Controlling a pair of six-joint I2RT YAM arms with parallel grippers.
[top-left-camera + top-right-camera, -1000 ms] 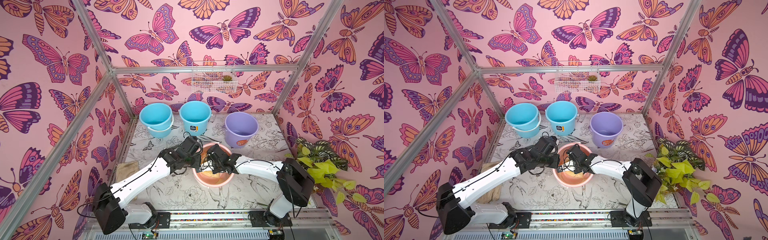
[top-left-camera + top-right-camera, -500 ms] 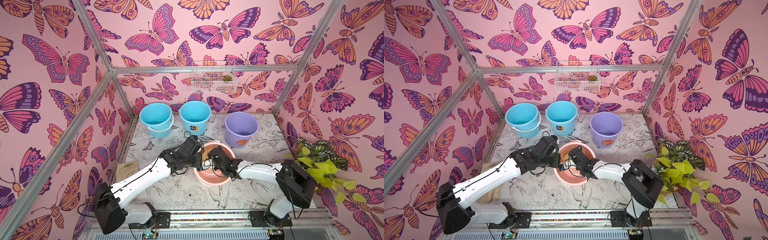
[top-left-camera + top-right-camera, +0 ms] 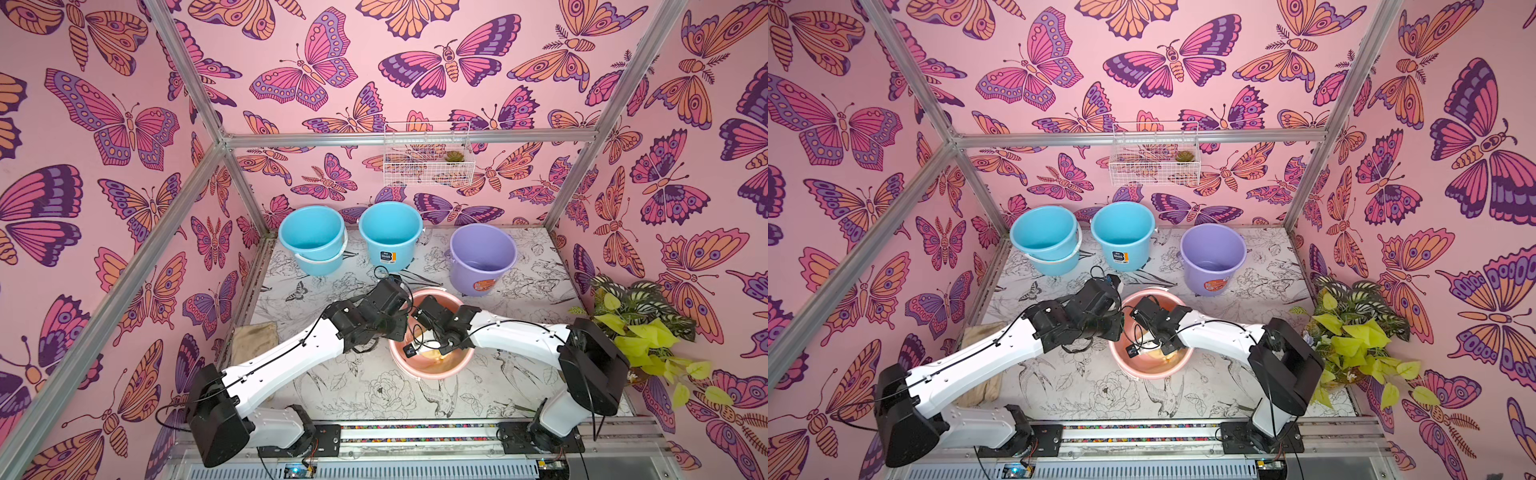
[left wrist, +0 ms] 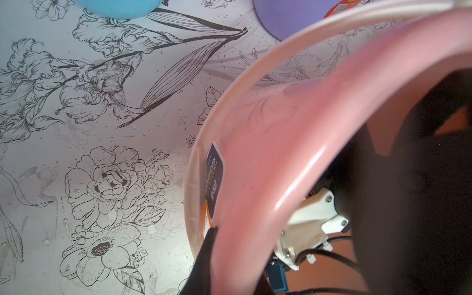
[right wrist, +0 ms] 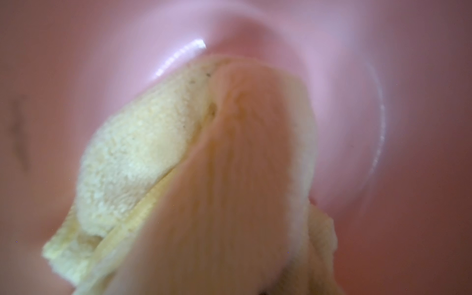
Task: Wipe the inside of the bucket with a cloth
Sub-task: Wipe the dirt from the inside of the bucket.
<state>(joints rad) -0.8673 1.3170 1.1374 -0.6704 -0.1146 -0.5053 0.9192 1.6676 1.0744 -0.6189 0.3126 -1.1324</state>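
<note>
The right tool, clamped tight on the cloth, has swept it round low inside the bucket on the desk. The left tool still pinches the bucket's edge, tilting it. Wiping looks underway, probably unfinished.

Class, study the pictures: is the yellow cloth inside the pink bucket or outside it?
Inside. The right wrist view shows the cloth bunched against the pink inner wall of the bucket.
</note>
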